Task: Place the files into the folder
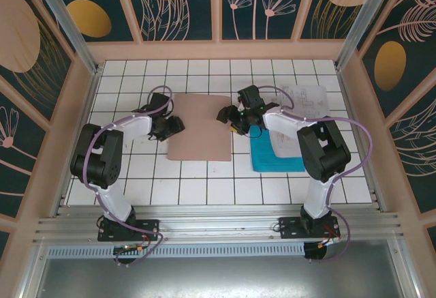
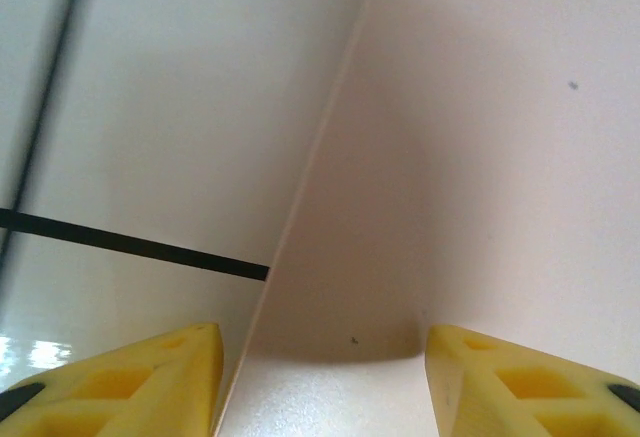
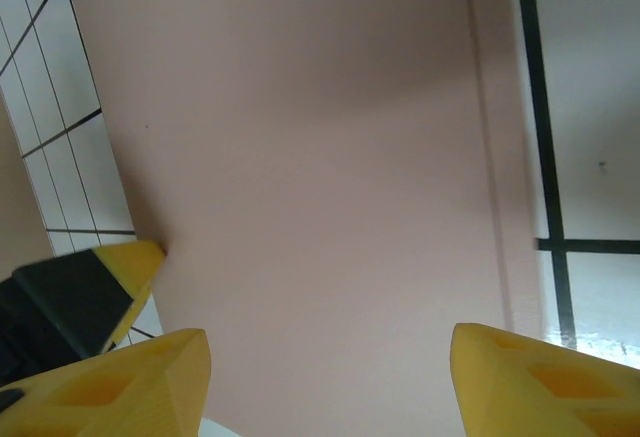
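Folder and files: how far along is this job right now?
Done: nothing is filed yet. The folder looks shut, flat mid-table. In hand: the left gripper is at its left edge and the right gripper at its right edge, both with jaws apart, holding nothing. Left: open the folder, then put the teal sheet and the printed white sheet, both lying to its right, inside.
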Tool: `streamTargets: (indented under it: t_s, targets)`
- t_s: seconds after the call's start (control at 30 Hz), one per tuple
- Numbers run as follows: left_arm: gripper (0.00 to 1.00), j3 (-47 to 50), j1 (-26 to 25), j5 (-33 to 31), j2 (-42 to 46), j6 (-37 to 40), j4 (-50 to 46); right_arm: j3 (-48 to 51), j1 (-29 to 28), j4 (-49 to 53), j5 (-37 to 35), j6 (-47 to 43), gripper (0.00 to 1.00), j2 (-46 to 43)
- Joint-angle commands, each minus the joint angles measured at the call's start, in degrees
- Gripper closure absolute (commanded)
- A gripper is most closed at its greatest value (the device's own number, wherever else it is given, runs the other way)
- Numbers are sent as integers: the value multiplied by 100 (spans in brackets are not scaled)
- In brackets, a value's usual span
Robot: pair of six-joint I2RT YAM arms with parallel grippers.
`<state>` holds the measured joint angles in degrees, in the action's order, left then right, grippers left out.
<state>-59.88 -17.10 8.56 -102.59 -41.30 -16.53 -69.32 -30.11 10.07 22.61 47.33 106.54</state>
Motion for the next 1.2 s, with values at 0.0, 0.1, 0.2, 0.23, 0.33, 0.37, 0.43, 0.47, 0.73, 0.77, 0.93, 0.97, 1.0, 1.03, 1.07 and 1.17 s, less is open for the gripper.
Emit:
streamTargets:
  t_s: [0.0,0.1,0.2,0.23,0.33,0.37,0.43,0.47,0.73,0.77,0.93,0.97,1.0,1.03,1.07,1.17]
  targets:
    - [43,-74,-179,80,12,-123,151,79,123,-29,-22,5,35,-133]
    - [38,-135,-193,-155,54,-168,12,-30,179,119,-140,-166,35,-1]
    - [31,-258,-209,-342,201,-259,-209,-256,189,319,-222,-340,36,212]
    - [30,-286,-235,-378,287,-343,-290,-355,188,424,-306,-411,36,273]
    - [28,-297,-336,-329,576,-713,-473,-524,207,592,-518,-529,36,392]
    - [28,-284,-374,-300,663,-848,-515,-565,215,610,-536,-541,36,426]
    - [27,-166,-455,-136,848,-1226,-522,-662,215,646,-546,-603,36,547]
    - [27,-90,-493,-71,938,-1403,-489,-697,216,654,-542,-619,36,594]
    - [26,598,-807,443,1559,-2648,-51,-980,207,694,-499,-664,36,937]
    - [26,662,-823,497,1595,-2742,-18,-1004,207,719,-514,-664,36,971]
    - [24,996,-1009,720,1767,-3272,314,-1040,207,720,-521,-674,36,1092]
    - [23,1040,-1051,746,1773,-3350,363,-1040,203,714,-508,-677,36,1104]
    - [23,1084,-1102,776,1776,-3446,408,-1034,207,693,-493,-666,36,1119]
    - [23,1119,-1146,779,1777,-3501,427,-1035,199,684,-486,-655,36,1130]
    - [23,1156,-1183,779,1764,-3550,448,-1031,197,681,-486,-656,36,1137]
    - [22,1355,-1262,834,1750,-3790,631,-981,198,667,-494,-639,36,1154]
